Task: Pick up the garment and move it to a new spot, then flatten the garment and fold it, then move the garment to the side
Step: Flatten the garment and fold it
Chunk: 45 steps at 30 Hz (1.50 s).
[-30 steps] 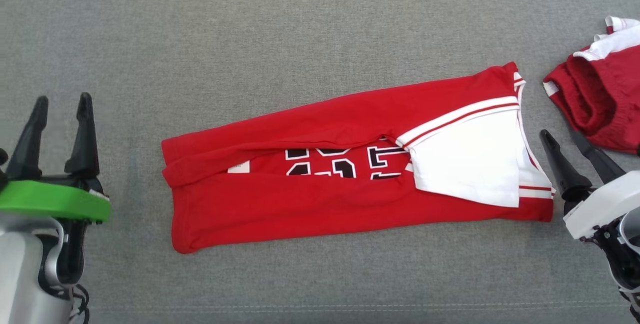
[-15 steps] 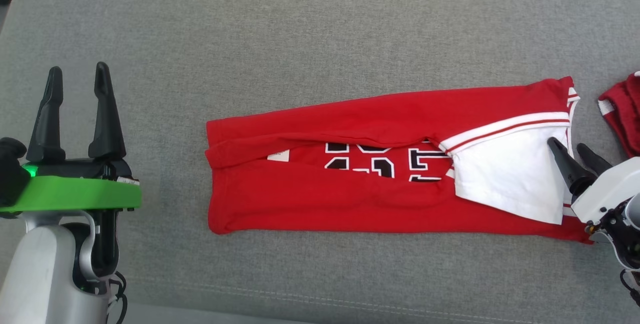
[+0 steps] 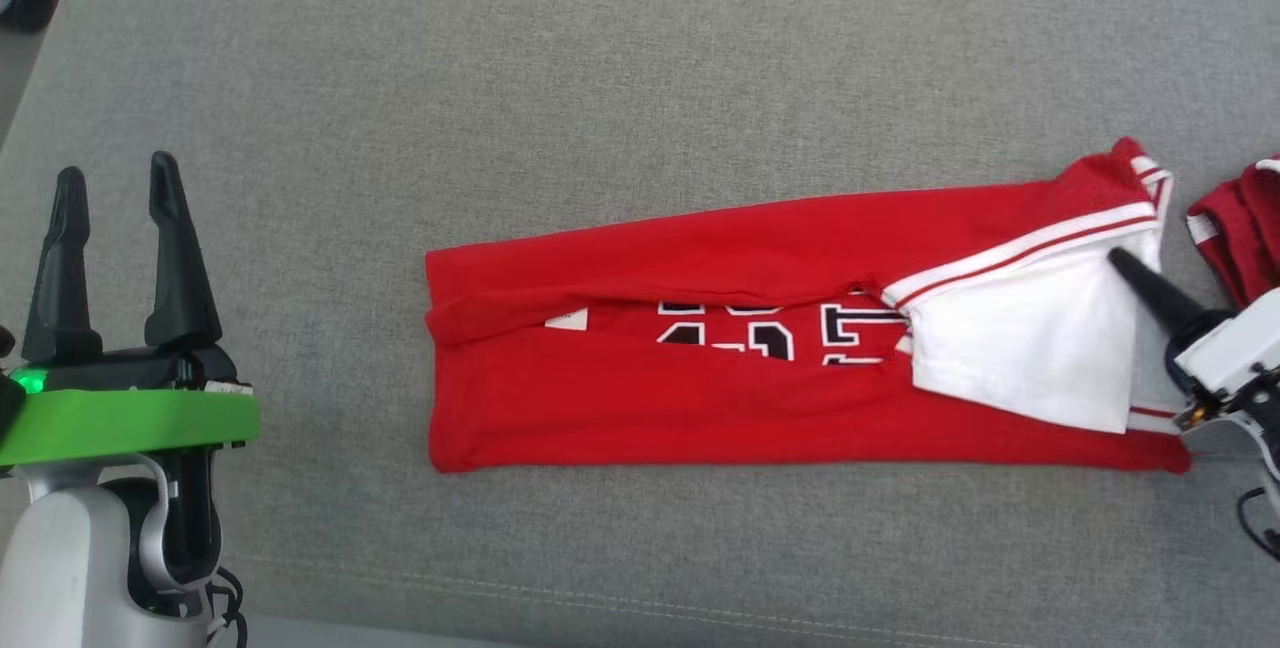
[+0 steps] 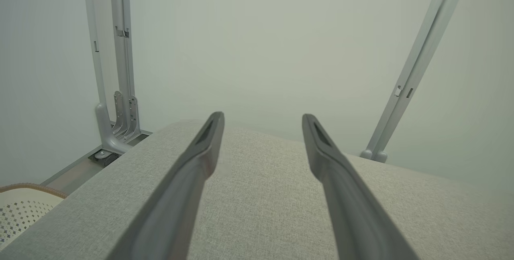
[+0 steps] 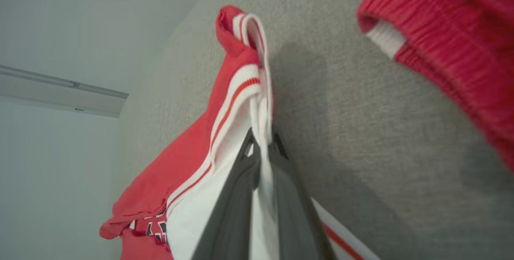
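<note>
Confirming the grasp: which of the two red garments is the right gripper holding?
The long jersey with black numerals; the right gripper pinches its white-trimmed end. The bunched red garment lies apart.

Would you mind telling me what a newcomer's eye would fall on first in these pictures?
The folded red jersey with black-and-white numerals lies across the middle of the grey cushion. At its white-panelled right end, the right gripper is shut on the fabric. The left gripper stands open at the lower left, apart from it.

Bright even light; soft shadow beside garment; close-ups blurred.
</note>
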### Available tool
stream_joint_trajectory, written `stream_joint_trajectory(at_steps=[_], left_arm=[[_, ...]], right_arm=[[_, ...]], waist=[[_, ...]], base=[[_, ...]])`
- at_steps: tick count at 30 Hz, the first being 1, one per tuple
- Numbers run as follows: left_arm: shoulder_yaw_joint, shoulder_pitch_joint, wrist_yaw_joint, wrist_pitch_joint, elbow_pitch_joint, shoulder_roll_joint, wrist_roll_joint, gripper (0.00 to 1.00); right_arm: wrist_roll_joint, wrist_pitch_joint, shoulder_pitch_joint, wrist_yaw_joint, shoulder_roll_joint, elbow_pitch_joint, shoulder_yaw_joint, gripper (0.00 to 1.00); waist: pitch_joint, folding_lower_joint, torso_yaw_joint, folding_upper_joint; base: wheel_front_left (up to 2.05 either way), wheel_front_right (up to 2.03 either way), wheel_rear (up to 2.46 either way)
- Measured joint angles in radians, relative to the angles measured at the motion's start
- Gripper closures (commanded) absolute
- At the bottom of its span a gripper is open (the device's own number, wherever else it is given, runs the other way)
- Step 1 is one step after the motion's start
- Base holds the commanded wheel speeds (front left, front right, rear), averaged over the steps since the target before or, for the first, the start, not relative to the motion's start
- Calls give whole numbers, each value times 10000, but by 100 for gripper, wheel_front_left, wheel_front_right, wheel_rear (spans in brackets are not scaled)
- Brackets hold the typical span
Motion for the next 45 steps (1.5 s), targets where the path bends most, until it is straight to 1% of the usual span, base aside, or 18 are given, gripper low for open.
stream_joint_trajectory(at_steps=[3, 6, 8, 10, 12, 14, 16, 19, 21, 24, 29, 31, 35, 40, 44, 45], left_arm=[[46, 82, -86, -2, -42, -38, 86, 0], [-56, 218, -251, 0, -50, -278, 86, 0], [-109, 268, -351, 0, -46, -416, 86, 0], [-113, 288, -362, 0, -52, -474, 88, 0], [-77, 371, -428, -2, -121, -510, 146, 0], [-98, 465, -497, 0, -109, -550, 161, 0], [-123, 489, -570, 0, -117, -562, 161, 0], [-368, 486, -784, 0, -92, -568, 247, 0], [-554, 466, -857, -2, -44, -600, 311, 0], [-777, 391, -976, 0, 121, -619, 397, 0], [-976, 148, -1070, 0, 205, -644, 497, 0], [-959, 144, -1097, -2, 318, -648, 502, 0], [-928, 144, -1097, 0, 502, -650, 591, 0], [-945, 146, -1141, 0, 744, -650, 665, 0], [-945, 146, -1151, 0, 809, -673, 685, 0], [-941, 146, -1152, 0, 821, -683, 685, 0]], right_arm=[[217, 33, -54, -90, -545, 6, -662, 100], [489, 46, -9, -242, -1170, 109, -1386, 100], [591, 148, 119, -303, -1503, 94, -1649, 100], [640, 261, 196, -297, -1624, -38, -1728, 100], [819, 550, 198, -213, -1542, -566, -1547, 100], [1072, 909, 137, 67, -1210, -1179, -1039, 100], [1298, 1273, 58, 268, -736, -1827, -428, 100], [1312, 1611, -104, 407, -54, -2362, 606, 100], [1124, 1672, -150, 426, 337, -2550, 1170, 100], [713, 1498, -335, 395, 1032, -2527, 1783, 100], [-253, 779, -837, 44, 2268, -1939, 2569, 100], [-773, 522, -983, 25, 2495, -1553, 2878, 100], [-1384, 96, -1205, -186, 2963, -790, 3235, 100], [-1465, -322, -1624, -299, 3572, -79, 3308, 100], [-1622, -523, -1960, -297, 3822, 451, 3461, 100], [-1693, -533, -2024, -297, 3818, 560, 3526, 91]], waist=[[-88, 0, -152, 0], [-194, 0, -276, 0], [-271, 0, -320, 0], [-333, 0, -342, 0], [-343, 0, -359, 0], [-347, 0, -361, 0], [-321, 0, -364, 0], [-236, 0, -366, 0], [-182, 0, -337, 0], [-126, 0, -227, 0], [-42, 0, 19, 0], [-9, 0, 122, 0], [49, 0, 332, 0], [110, 0, 603, -1], [123, 0, 784, 0], [121, 0, 821, 0]], base=[[0, 0, 0], [0, 0, 0], [0, 0, 0], [0, 0, 0], [0, 0, 0], [0, 0, 0], [0, 0, 0], [0, 0, 0], [0, 0, 0], [0, 0, 0], [0, 0, 0], [0, 0, 0], [0, 0, 0], [0, 0, 0], [0, 0, 0], [0, 0, 0]])
